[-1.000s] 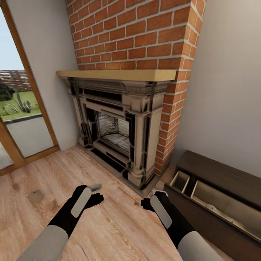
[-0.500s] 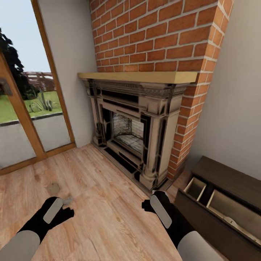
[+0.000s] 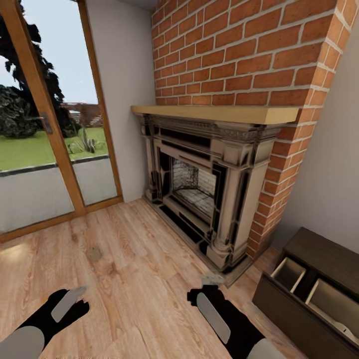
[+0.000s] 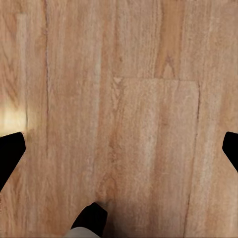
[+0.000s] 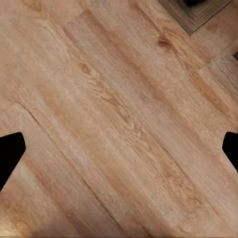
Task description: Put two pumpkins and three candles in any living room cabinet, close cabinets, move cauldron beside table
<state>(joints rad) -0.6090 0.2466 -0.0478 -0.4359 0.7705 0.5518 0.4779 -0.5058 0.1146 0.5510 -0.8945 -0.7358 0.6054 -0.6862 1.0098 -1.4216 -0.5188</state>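
A small pale beige candle (image 3: 94, 254) lies on the wood floor, ahead of my left gripper (image 3: 80, 290) and well apart from it. The dark-brown cabinet (image 3: 324, 252) stands at the lower right against the wall, with two drawers pulled open (image 3: 289, 273). My right gripper (image 3: 212, 280) hovers over the floor near the fireplace base, left of the cabinet. In the left wrist view the left gripper (image 4: 119, 151) is open over bare floorboards. The right gripper (image 5: 119, 151) is open too, with nothing between its fingers. The pumpkins and the cauldron are out of view.
A brick chimney with a stone fireplace (image 3: 204, 184) and wooden mantel (image 3: 214, 113) fills the middle. Its plinth (image 3: 219, 267) juts onto the floor near my right gripper. A wood-framed glass door (image 3: 45, 149) stands at the left. Wood floor (image 3: 139, 279) spreads between them.
The camera has turned left, so fireplace and cabinet have slid right in the picture and more of the glass door shows. My left arm sits lower and further left in the frame.
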